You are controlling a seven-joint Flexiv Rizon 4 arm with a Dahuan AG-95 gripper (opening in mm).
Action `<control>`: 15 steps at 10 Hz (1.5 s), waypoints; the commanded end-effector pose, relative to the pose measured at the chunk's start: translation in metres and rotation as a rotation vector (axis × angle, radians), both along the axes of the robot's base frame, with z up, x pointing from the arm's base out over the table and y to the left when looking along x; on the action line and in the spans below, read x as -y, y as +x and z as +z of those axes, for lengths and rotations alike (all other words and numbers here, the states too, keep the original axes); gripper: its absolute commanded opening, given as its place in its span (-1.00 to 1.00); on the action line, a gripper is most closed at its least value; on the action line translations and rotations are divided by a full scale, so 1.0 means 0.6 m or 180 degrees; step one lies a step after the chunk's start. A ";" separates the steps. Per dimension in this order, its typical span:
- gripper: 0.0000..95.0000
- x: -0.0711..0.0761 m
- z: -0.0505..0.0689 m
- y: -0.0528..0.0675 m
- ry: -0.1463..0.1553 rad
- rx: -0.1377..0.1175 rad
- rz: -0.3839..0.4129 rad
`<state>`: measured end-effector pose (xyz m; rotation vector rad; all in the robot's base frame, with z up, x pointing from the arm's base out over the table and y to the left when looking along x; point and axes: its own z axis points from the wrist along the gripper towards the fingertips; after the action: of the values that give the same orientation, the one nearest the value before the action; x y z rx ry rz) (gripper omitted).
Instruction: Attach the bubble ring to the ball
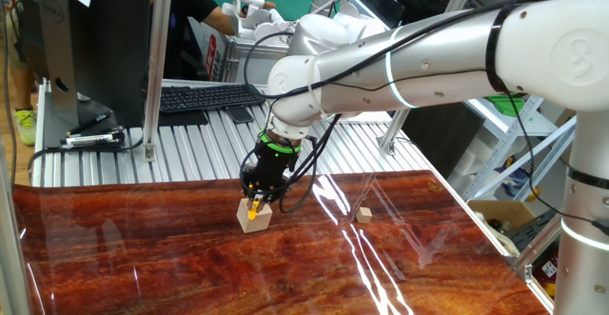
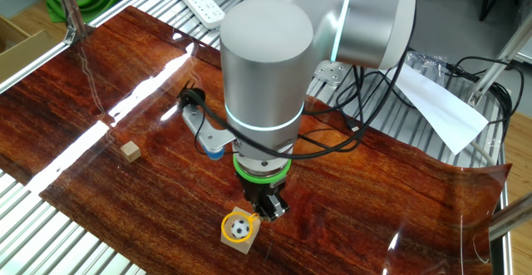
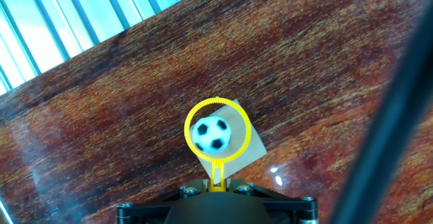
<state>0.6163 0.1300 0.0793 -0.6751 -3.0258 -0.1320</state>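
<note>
The ball (image 3: 211, 134), black and white, sits on top of a tan wooden cube (image 3: 238, 147) on the red-brown table. The yellow bubble ring (image 3: 218, 130) encircles the ball in the hand view; its stem (image 3: 216, 175) runs down between my gripper's jaws. My gripper (image 3: 216, 185) is shut on the stem, directly over the cube. In the other fixed view the ring (image 2: 238, 224) surrounds the ball (image 2: 240, 227) on the cube, just below my gripper (image 2: 268, 208). In one fixed view my gripper (image 1: 257, 197) holds the yellow stem (image 1: 253, 204) above the cube (image 1: 253, 216); the ball is hidden there.
A second small tan cube (image 1: 363, 215) lies to the right, also seen in the other fixed view (image 2: 129, 150). The table's far edge meets a slatted metal surface (image 1: 190, 148) with a keyboard (image 1: 209, 96). A white sheet (image 2: 436, 100) lies at the far right.
</note>
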 end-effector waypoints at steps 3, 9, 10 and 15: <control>-1.00 -0.003 -0.005 0.001 -0.0002 0.0009 -0.0008; -1.00 -0.004 -0.009 0.002 -0.0009 0.0004 0.0018; -1.00 -0.004 -0.009 0.002 -0.0008 0.0003 0.0024; -1.00 -0.004 -0.013 0.003 -0.0025 -0.0011 0.0043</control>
<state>0.6183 0.1327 0.0719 -0.6540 -3.0278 -0.1198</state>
